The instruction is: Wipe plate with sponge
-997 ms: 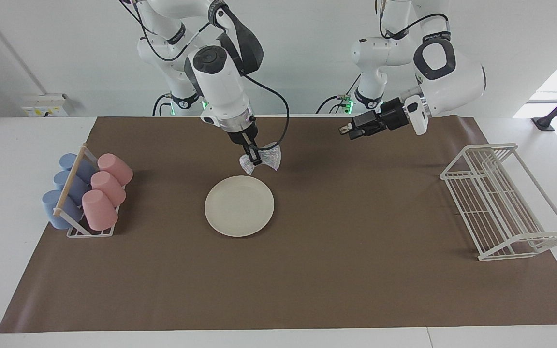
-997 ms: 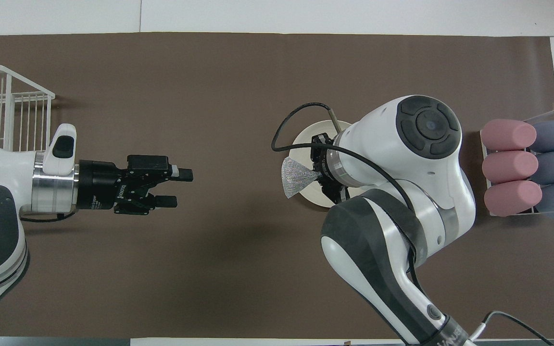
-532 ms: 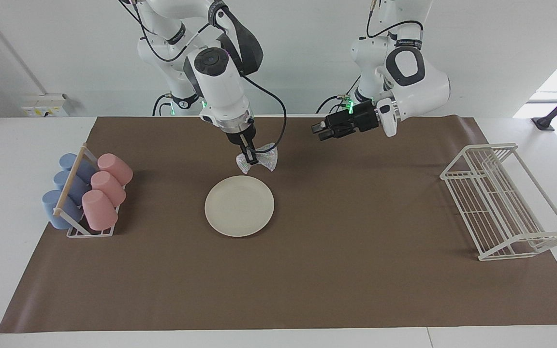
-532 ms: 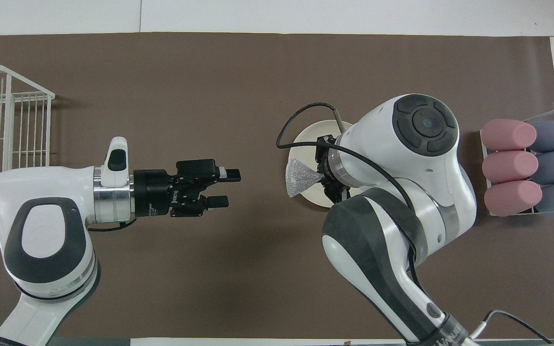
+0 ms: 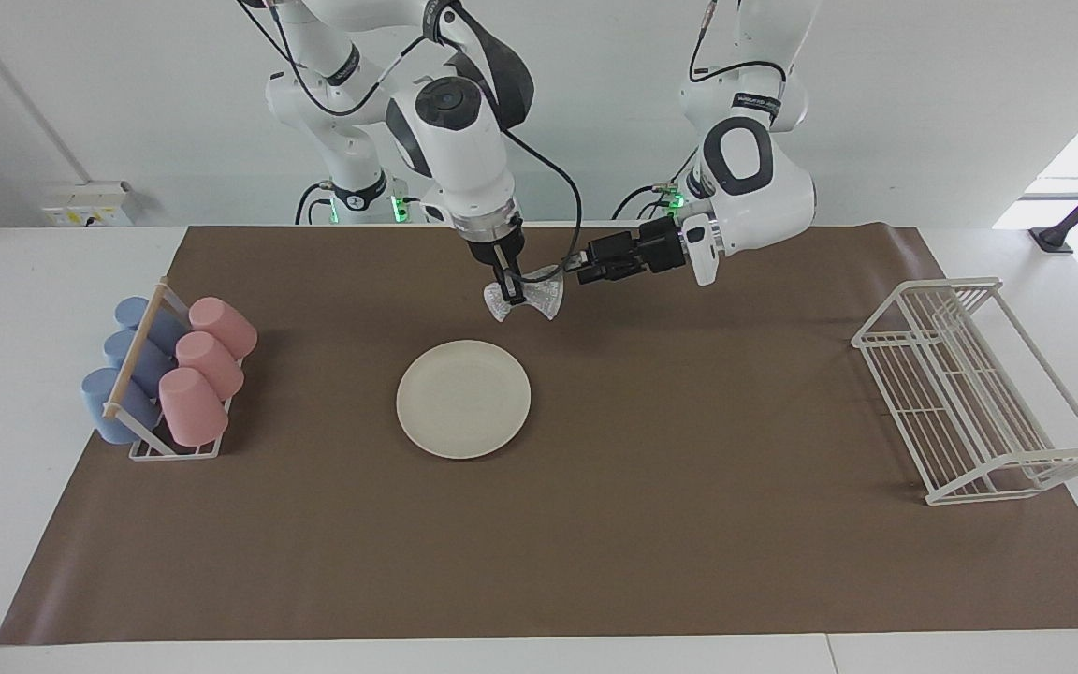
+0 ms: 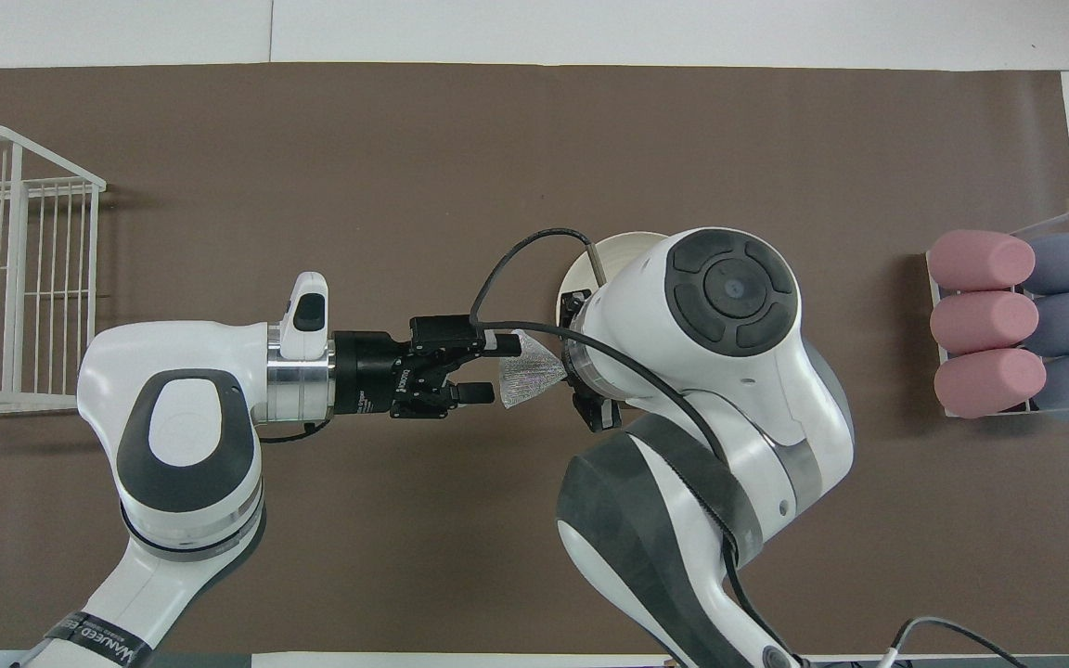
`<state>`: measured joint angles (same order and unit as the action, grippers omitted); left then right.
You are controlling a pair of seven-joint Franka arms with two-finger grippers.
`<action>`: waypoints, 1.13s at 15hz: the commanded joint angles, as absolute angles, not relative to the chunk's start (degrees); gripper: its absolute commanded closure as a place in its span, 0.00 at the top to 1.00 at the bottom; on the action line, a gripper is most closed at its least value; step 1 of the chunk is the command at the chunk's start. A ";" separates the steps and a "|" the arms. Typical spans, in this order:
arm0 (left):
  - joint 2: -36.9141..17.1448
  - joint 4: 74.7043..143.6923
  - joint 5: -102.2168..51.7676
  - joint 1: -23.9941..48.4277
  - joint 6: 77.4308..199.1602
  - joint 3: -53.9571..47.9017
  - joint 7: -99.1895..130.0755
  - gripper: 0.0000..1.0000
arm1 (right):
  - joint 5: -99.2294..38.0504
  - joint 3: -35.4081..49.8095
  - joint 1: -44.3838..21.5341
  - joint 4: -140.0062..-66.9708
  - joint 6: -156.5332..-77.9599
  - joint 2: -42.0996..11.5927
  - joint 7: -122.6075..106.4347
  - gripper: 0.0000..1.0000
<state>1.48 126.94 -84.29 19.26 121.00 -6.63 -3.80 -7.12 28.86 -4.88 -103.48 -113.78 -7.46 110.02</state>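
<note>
While the right pincer (image 5: 509,292) holds the mesh sponge (image 5: 528,300) pinched in the air, the left pincer (image 5: 582,269) has swung in from its own end of the table (image 5: 595,524) and now has its parted fingers at the sponge's edge, likely for a handover. Below and just forward of both lies the bare cream plate (image 5: 463,399), unwiped. Lettering on the left pincer's body is too small to read.

Right end effector (image 5: 507,290) pointing down, raised, fingers pinched shut. Left end effector (image 5: 586,270) held level, raised, fingers parted, tips just beside the right's.
</note>
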 commanded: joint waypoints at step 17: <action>-3.87 120.06 -79.19 18.02 109.78 -5.36 -4.39 0.00 | -5.89 28.65 -3.96 -102.48 -113.99 -7.74 110.57 0.93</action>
